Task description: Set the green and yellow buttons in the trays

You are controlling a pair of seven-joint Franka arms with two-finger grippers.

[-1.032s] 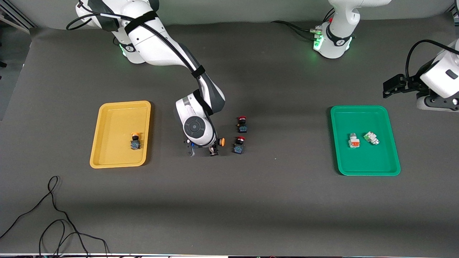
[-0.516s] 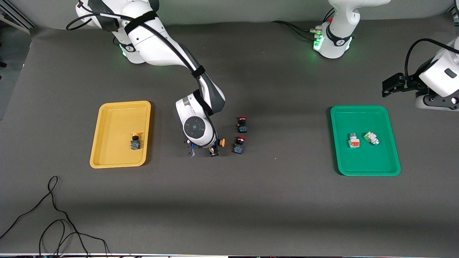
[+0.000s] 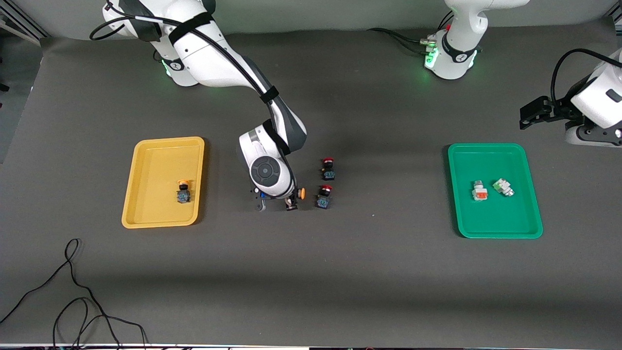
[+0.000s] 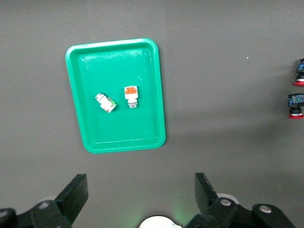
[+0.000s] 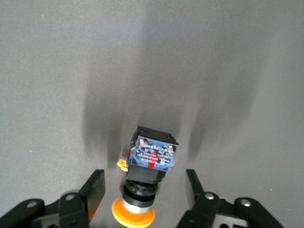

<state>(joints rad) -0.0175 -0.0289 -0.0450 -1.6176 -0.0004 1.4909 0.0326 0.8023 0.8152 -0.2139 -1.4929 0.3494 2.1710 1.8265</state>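
The right gripper (image 3: 277,206) is low at mid-table, fingers (image 5: 92,190) apart on either side of a yellow button (image 5: 145,183) without touching it. That button lies on its side, black-and-blue body, orange-yellow cap. Two red buttons (image 3: 324,196) (image 3: 328,168) sit just beside it toward the left arm's end. One more yellow button (image 3: 183,191) lies in the yellow tray (image 3: 146,221). Two white buttons (image 4: 131,95) (image 4: 105,102) lie in the green tray (image 4: 90,142). The left gripper (image 4: 140,194) waits spread open, high near that tray.
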